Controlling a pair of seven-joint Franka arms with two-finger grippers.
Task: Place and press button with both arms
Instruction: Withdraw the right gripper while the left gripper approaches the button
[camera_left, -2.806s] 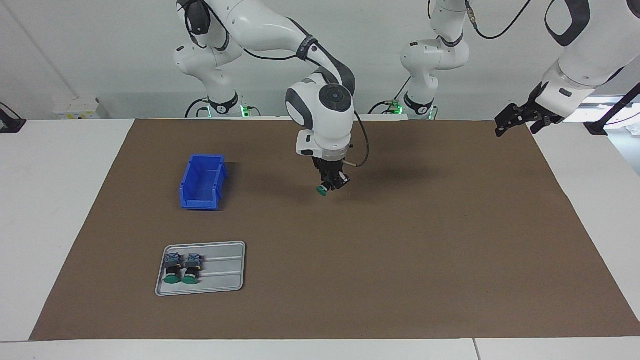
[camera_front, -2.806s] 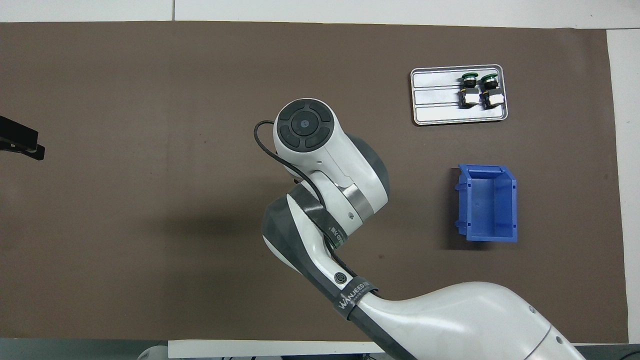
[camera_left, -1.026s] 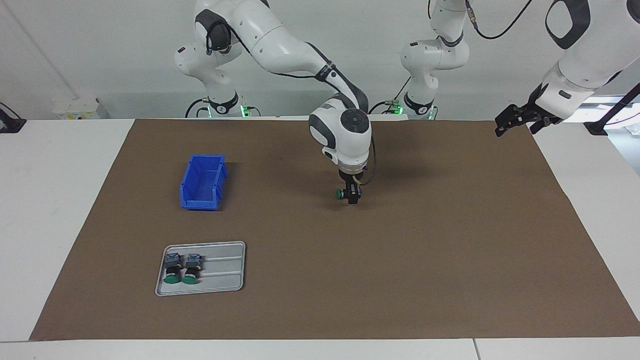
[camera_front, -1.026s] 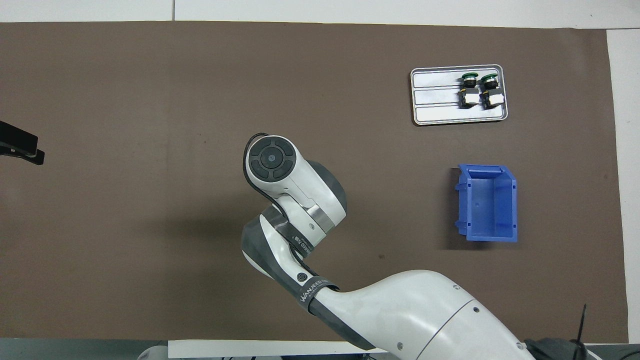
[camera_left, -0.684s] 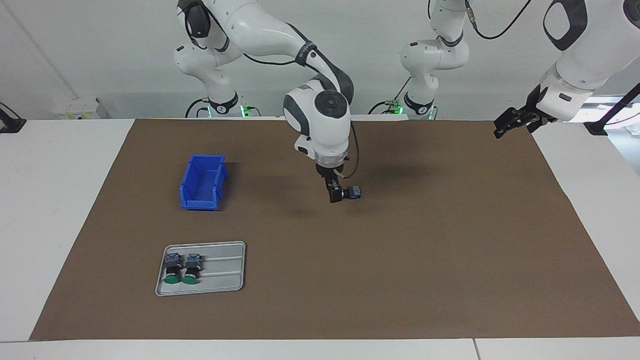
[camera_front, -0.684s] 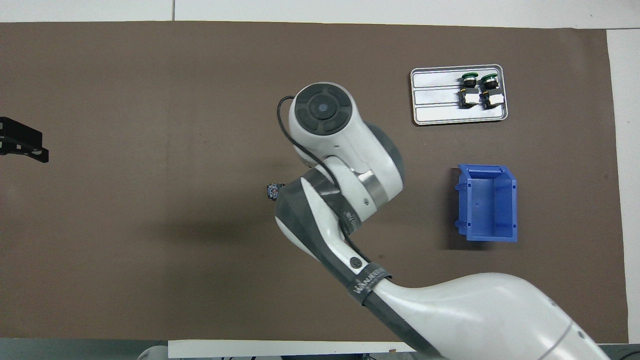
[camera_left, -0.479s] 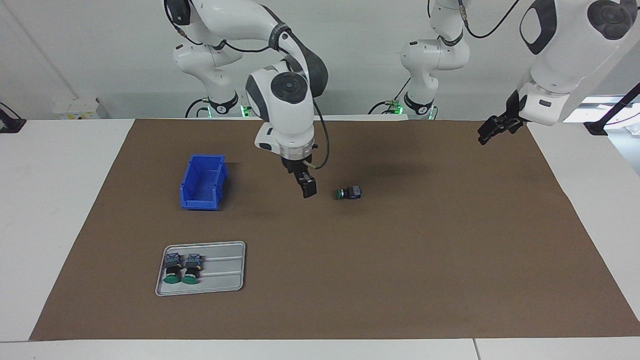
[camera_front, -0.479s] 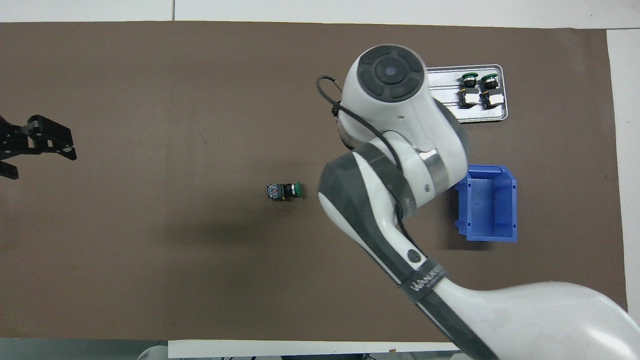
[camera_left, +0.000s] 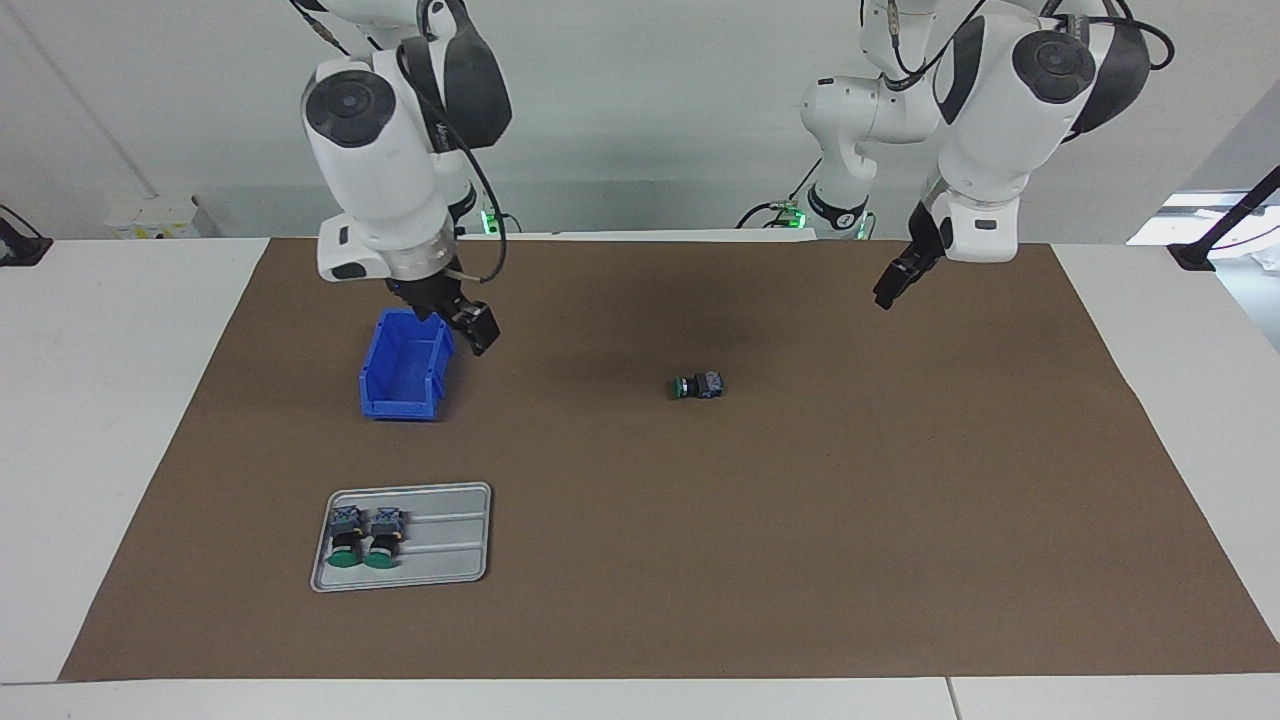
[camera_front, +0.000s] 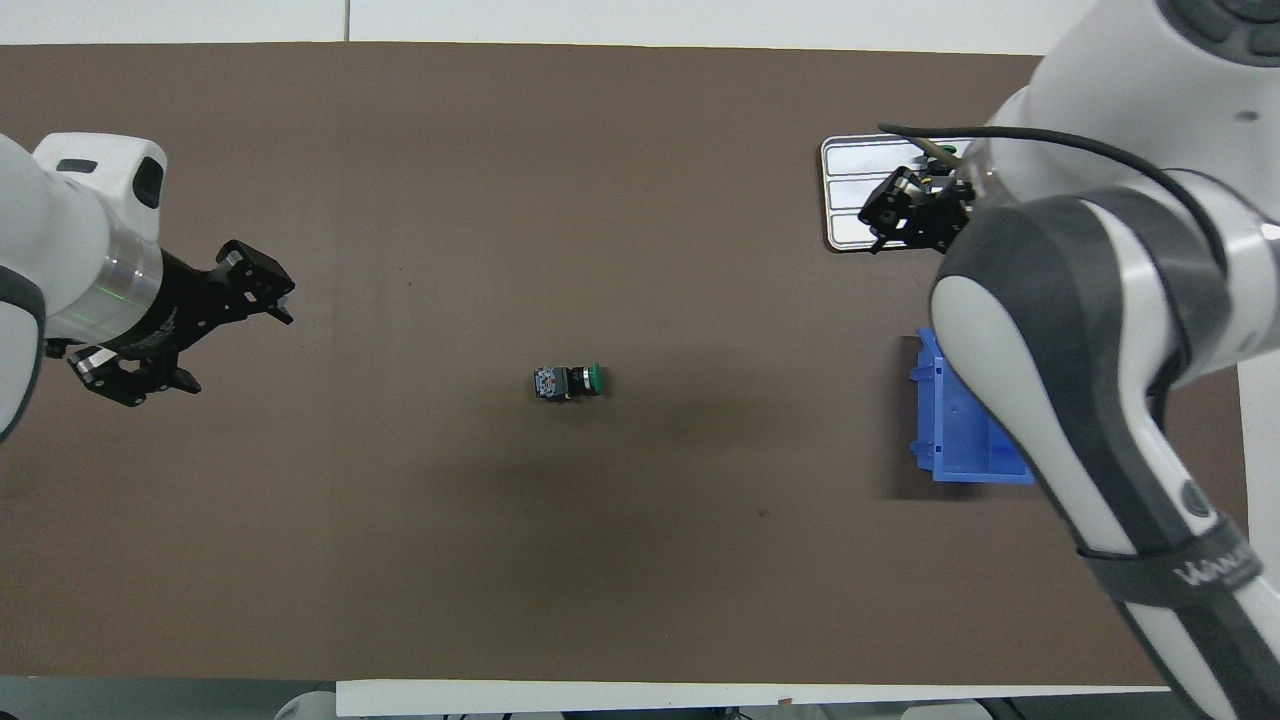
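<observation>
Brown matting (camera_left: 800, 560) is seen covering the table, and the button (camera_left: 697, 385) is found lying on its side near the middle of it, untouched, green cap turned toward the right arm's end. The right gripper (camera_left: 470, 322) is raised near the blue bin (camera_left: 404, 365), its jaws spread and nothing held. In the overhead view the bin (camera_front: 965, 440) is half hidden by the right arm, and the metal tray (camera_front: 850, 195) is mostly covered, so the two spare buttons (camera_left: 364, 535) can be made out only in the facing view. The left gripper (camera_front: 185, 330) is held in the air over the mat toward the left arm's end, empty, fingers wide; its upper arm is cut off by the frame
</observation>
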